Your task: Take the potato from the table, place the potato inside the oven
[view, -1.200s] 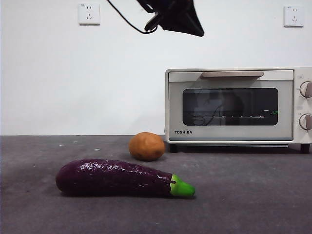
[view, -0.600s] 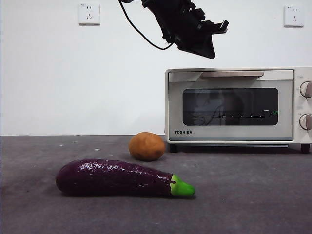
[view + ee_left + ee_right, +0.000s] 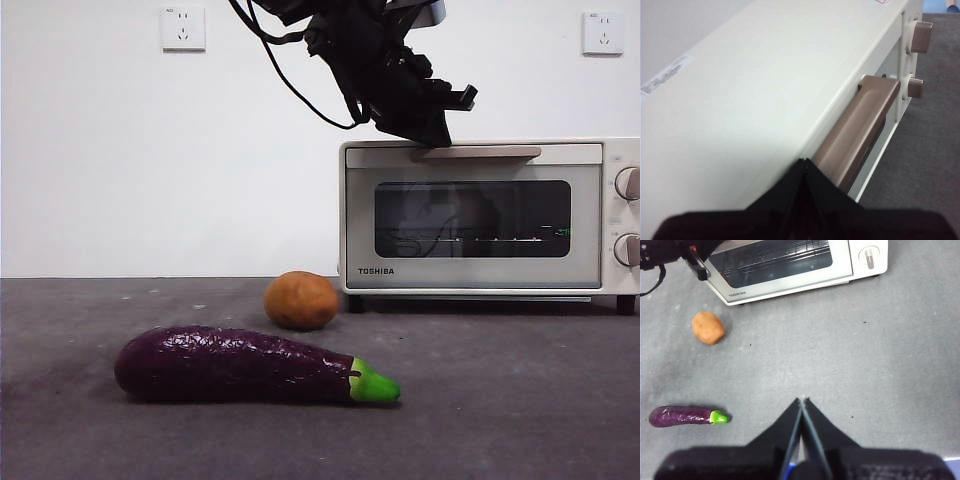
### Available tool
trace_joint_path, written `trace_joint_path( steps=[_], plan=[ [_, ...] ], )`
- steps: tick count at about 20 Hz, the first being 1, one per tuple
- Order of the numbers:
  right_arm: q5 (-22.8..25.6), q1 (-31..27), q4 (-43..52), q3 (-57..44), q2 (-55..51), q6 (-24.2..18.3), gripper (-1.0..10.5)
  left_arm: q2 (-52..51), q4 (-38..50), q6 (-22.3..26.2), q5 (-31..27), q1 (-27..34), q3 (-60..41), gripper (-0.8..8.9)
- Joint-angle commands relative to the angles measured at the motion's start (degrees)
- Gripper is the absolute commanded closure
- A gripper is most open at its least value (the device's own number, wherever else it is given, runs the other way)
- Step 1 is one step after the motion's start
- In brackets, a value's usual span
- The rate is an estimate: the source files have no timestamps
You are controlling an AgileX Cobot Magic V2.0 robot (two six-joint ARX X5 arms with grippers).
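Here the left gripper [image 3: 432, 135], its jaws pressed together on nothing, sits at the handle [image 3: 855, 135] of the shut oven [image 3: 480, 215] at upper centre, so it may slip off; the potato [image 3: 301, 300] waits on the table [image 3: 520, 400].

Brand on the oven [image 3: 480, 215] door, lower left corner: TOSHIBA, dark capitals.
Same brand from above, right wrist view: TOSHIBA.
Sticker on the oven's top: print too blurred to read.
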Motion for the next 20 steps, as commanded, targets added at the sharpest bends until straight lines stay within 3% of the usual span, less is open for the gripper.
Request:
trace_joint_path(
  steps=[1,7,20],
  plan=[
    [0.0,0.0,0.4,0.3,-0.2,-0.2,9.5,1.6,-1.5,0.8,0.0,0.2,0.2,8.21],
    [0.0,0.0,0.4,0.3,-0.2,-0.2,9.5,1.6,-8.4,-0.4,3.5,0.2,0.2,8.22],
    [-0.2,0.0,-2.1,0.8,-0.2,0.6,9.5,1.6,-18.5,-7.7,3.4,-1.3,0.2,8.21]
  ],
)
